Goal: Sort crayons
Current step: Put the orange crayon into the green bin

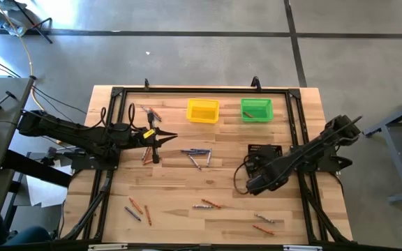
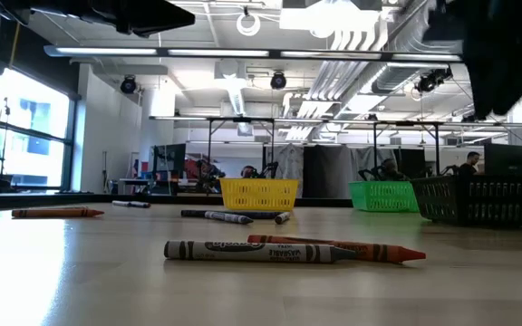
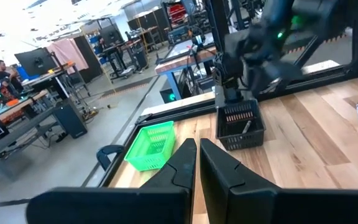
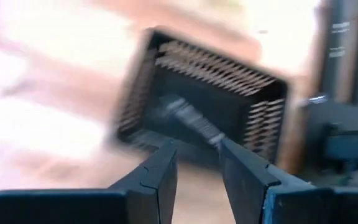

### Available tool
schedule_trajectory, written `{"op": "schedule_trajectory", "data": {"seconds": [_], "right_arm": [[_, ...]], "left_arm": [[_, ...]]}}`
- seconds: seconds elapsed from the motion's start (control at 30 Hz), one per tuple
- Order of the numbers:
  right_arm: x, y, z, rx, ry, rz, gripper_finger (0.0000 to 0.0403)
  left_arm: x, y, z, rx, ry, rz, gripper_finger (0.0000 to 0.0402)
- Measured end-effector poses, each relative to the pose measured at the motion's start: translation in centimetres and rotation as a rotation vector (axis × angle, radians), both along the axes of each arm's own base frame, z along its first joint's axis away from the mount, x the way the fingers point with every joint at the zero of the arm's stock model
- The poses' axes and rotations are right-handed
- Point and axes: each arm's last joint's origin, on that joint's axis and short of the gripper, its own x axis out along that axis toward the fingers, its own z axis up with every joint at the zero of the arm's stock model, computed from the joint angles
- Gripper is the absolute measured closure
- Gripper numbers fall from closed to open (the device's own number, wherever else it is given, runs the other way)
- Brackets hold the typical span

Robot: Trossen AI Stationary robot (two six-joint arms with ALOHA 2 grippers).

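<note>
While the right gripper (image 4: 197,163) hangs over the black tray (image 4: 263,124), its jaws stand parted. A grey crayon (image 4: 191,121) lies just beyond them, ungripped. Left gripper (image 3: 197,163) jaws shut, empty.

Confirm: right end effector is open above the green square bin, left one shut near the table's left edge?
Wrong bin. The right end effector, open, is above the black ribbed plastic bin, as the right wrist view shows. The left end effector is shut.

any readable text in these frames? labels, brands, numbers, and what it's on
No text can be read with certainty.
Grey crayon nearest the low camera: printed wrapper with a brand oval and a line beside it, too small to read.
Orange crayon behind it: printed wrapper, too small to read.
Yellow bin, green bin, black basket: no labels visible.
</note>
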Motion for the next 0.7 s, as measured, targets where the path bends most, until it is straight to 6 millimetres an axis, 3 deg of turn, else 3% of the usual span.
{"op": "schedule_trajectory", "data": {"seconds": [0.13, 0.23, 0.37, 0.57, 0.7], "right_arm": [[1.6, 2.4, 2.6, 0.207, -0.161, 0.053, 0.0289], [2.7, 4.2, 3.1, 0.295, -0.267, 0.098, 0.0289], [3.3, 6.4, 1.6, 0.393, -0.238, 0.101, 0.0289], [3.2, 9.6, -2.0, 0.61, 0.038, 0.044, 0.0289], [3.4, 11.5, -3.8, 0.708, 0.097, 0.069, 0.0289]], "left_arm": [[0.0, 0.0, -0.2, -0.013, 0.017, 0.001, 0.0392], [0.0, 0.0, -0.5, -0.035, 0.041, 0.003, 0.0392], [-0.1, 0.0, -0.6, -0.047, 0.056, 0.004, 0.0392], [-0.1, 0.0, -0.6, -0.056, 0.052, 0.005, 0.0392], [-0.1, 0.0, -0.6, -0.057, 0.052, 0.005, 0.0392]]}}
